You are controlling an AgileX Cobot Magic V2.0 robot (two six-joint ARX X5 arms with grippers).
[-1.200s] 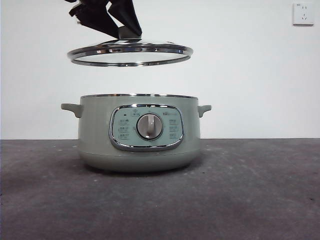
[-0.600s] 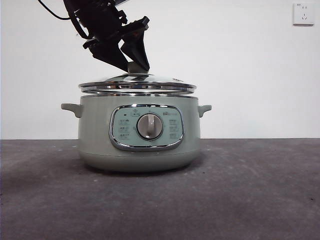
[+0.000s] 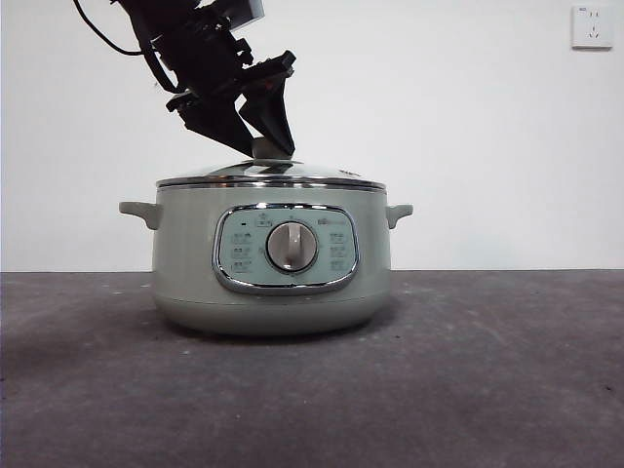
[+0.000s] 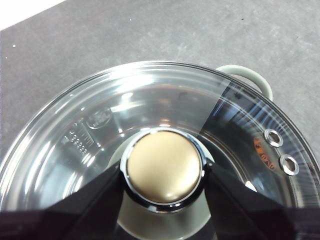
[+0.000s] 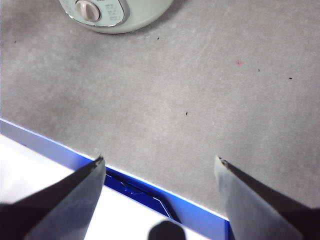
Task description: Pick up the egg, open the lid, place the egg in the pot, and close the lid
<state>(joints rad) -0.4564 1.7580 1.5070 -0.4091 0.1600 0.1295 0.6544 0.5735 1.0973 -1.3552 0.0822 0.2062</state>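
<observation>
We hold the lid [image 3: 268, 175] by its knob [image 4: 164, 166] with the left gripper [image 3: 261, 148], its jaws closed on the knob from both sides. The lid sits flat on the pot [image 3: 271, 258], directly under the gripper, so the release goes straight upward. The right gripper [image 5: 159, 162] waits wide open and empty, well apart from the pot. We cannot see the egg.

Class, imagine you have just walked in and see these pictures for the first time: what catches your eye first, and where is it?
First comes the big sage-green pot standing mid-table, its chrome-framed panel and dial facing the front camera. Next, the glass lid sits on the pot's rim with the black left gripper reaching down from the upper side, jaws closed on the lid's knob. The right gripper hangs open over bare table near the table's edge.
</observation>
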